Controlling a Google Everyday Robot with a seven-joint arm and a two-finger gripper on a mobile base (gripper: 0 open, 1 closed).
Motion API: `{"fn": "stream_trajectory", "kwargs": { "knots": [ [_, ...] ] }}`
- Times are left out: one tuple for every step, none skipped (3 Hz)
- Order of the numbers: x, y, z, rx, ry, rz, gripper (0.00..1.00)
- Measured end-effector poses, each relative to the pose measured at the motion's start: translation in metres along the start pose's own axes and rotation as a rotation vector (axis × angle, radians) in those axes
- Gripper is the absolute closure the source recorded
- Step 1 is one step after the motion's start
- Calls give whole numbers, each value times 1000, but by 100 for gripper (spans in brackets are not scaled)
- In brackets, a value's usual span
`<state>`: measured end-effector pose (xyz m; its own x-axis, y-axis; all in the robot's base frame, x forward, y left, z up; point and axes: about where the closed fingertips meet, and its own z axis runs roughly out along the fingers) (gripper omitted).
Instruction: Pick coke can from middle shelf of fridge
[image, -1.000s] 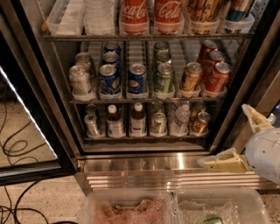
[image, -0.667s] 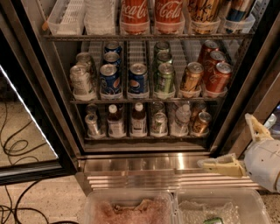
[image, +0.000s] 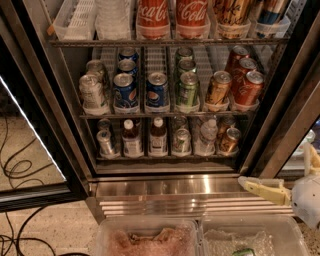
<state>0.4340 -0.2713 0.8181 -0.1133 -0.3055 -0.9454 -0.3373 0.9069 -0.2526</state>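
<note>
Camera view: the coke can (image: 248, 88) — small, red, with pale script and a silver top — stands at the front right end of the middle shelf (image: 167, 115) in the fridge (image: 150, 187), just beside a gold-orange can (image: 218, 88). Above, big cans (image: 153, 15) read "Coca-Cola". Low right, outside the fridge, the gripper (image: 276, 167) hangs with fingers spread, holding nothing.

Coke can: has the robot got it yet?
Not yet. Done: the fridge stands open. In hand: the gripper sits low on the right, outside, beside the steel base. Left: reach the middle shelf, grab the coke can at its right end, and pull it out.
</note>
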Motion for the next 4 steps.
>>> {"fn": "stream_trajectory", "kwargs": {
  "knots": [
    [-1,1,0,-3,-2,0,0],
    [5,9,9,-4,-48,63,0],
    [6,7,20,50,-120,89,0],
    [-2,14,43,56,-203,94,0]
  ]
}}
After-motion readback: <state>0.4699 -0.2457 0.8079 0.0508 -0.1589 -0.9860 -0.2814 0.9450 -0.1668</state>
